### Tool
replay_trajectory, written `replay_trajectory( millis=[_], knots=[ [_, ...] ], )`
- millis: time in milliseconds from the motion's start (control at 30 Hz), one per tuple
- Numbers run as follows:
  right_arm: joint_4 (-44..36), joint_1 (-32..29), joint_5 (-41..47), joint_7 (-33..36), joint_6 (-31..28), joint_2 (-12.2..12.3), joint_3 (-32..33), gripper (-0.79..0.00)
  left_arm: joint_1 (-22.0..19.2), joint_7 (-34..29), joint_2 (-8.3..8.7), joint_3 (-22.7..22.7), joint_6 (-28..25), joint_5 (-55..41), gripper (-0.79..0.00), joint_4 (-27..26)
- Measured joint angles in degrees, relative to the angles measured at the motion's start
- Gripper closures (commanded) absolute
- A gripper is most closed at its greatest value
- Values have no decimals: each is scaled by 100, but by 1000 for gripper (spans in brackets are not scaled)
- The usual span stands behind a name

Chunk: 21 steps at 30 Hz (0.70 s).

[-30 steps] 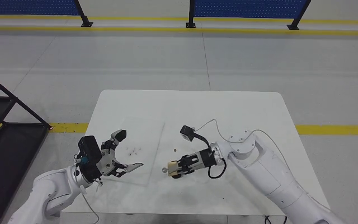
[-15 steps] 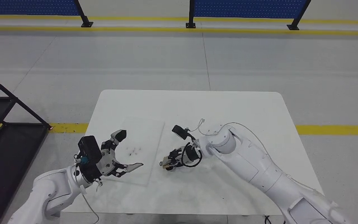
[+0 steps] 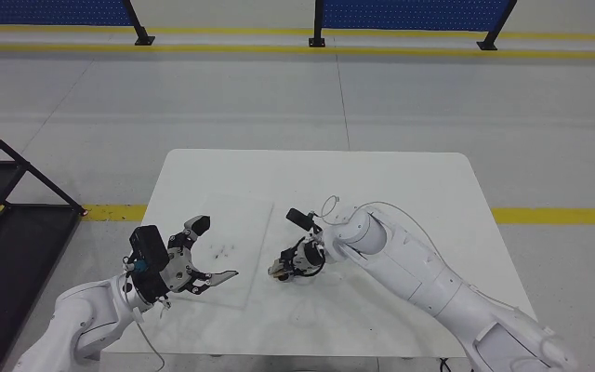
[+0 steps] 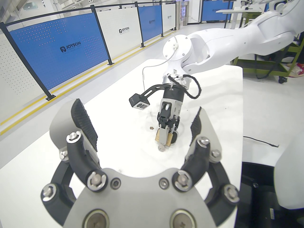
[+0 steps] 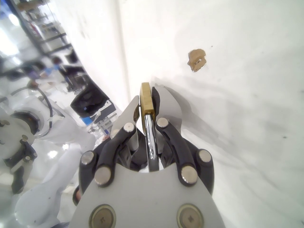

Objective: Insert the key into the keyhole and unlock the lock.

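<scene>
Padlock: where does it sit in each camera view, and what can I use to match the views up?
Top view: padlock left of centre, low on the table.
Left wrist view: padlock at picture centre, held in the right tool.
Right wrist view: padlock mid-picture, brass body beyond its steel shackle.
Shared landmark: the right tool, clamped on it in every view.

Logo and one printed word on blue barrier panel [image 4: 57, 50], same on neighbouring white panel [image 4: 120, 30]
</scene>
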Motion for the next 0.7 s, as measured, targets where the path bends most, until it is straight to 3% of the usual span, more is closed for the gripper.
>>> replay_trajectory(
  millis=[33,67,100,500,700],
  knots=[
    [-23,-8,-13,11,6,4,9,-363,0,0,0,0,0,0,-785,0],
    [-42,-14,-27,21,7,8,16,-643,0,0,0,0,0,0,-785,0],
    [-65,-21,-44,25,9,13,24,-785,0,0,0,0,0,0,-785,0],
    [-276,-153,-245,-32,-66,85,174,-785,0,0,0,0,0,0,-785,0],
    [-601,-250,-658,-390,-61,149,265,-785,0,0,0,0,0,0,-785,0]
  ],
)
